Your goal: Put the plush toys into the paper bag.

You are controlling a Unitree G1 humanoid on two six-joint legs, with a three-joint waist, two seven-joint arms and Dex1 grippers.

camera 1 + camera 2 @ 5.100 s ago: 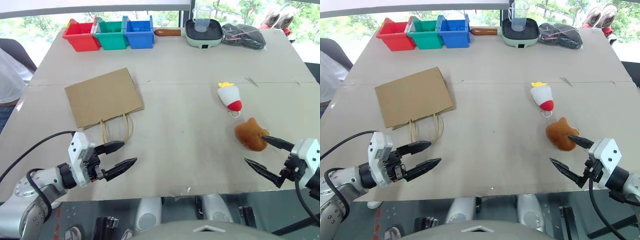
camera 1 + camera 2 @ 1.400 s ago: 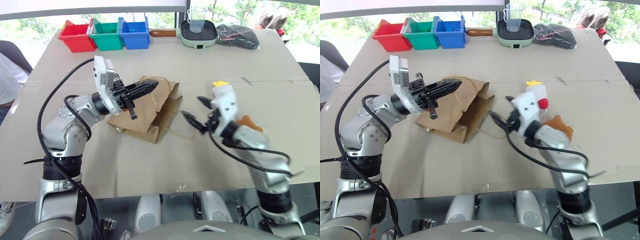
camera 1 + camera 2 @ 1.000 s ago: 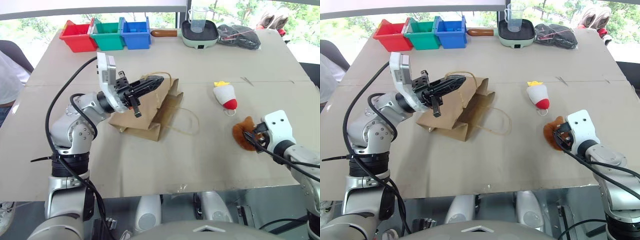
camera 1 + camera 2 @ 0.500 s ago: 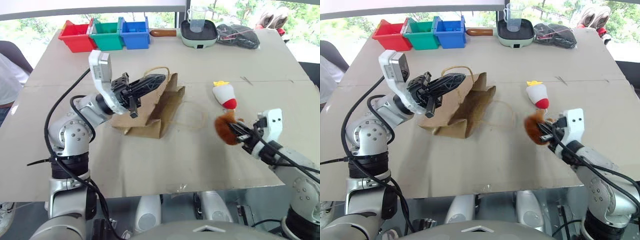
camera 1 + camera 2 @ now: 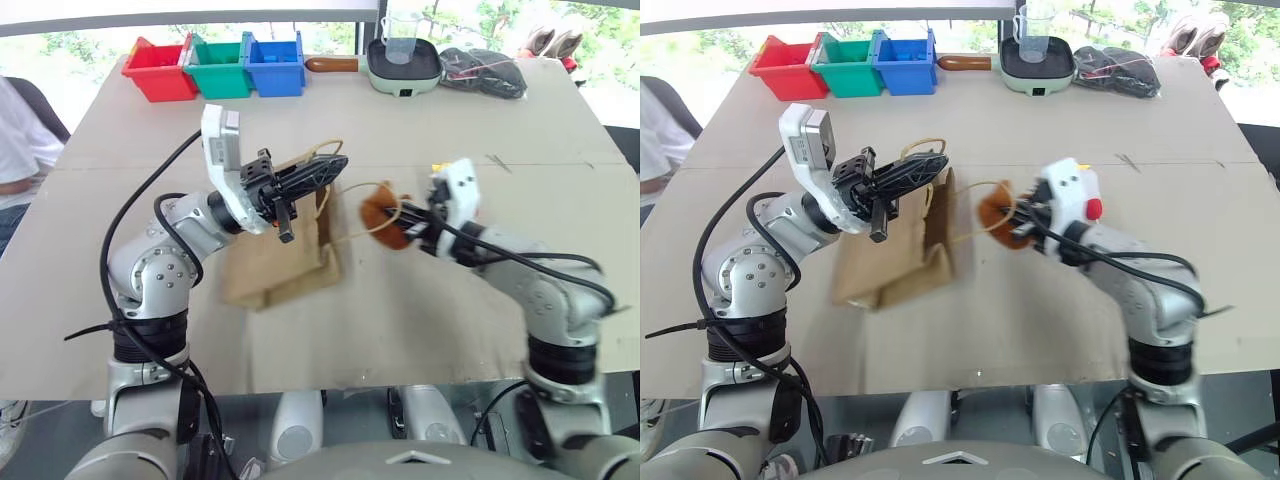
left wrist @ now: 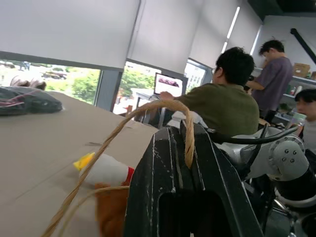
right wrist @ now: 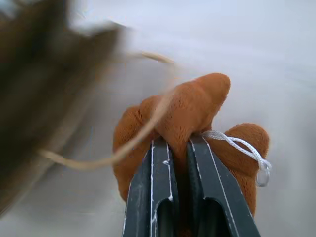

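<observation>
My left gripper [image 5: 325, 168] is shut on one twisted handle [image 6: 188, 140] of the paper bag [image 5: 275, 262] and holds that edge up off the table, so the bag hangs tilted with its mouth toward the right. The right gripper [image 5: 402, 226] is shut on the brown plush toy [image 5: 381, 213] and holds it in the air just right of the bag's mouth. In the right wrist view the fingers pinch the brown plush toy [image 7: 177, 116] and the bag's loose second handle [image 7: 140, 136] crosses in front of it. The white plush toy [image 6: 106, 170] lies on the table beyond, mostly hidden behind my right wrist.
Red [image 5: 160, 72], green [image 5: 221, 68] and blue bins [image 5: 276, 64] line the table's far edge, with a pan holding a measuring cup [image 5: 404, 58] and a black bundle [image 5: 487, 72] to their right. A person [image 5: 25, 150] sits at the left edge.
The right gripper closed on the brown plush, lifted it off the table and carried it left to the bag's mouth. The bag swung under the left gripper, which barely moved.
</observation>
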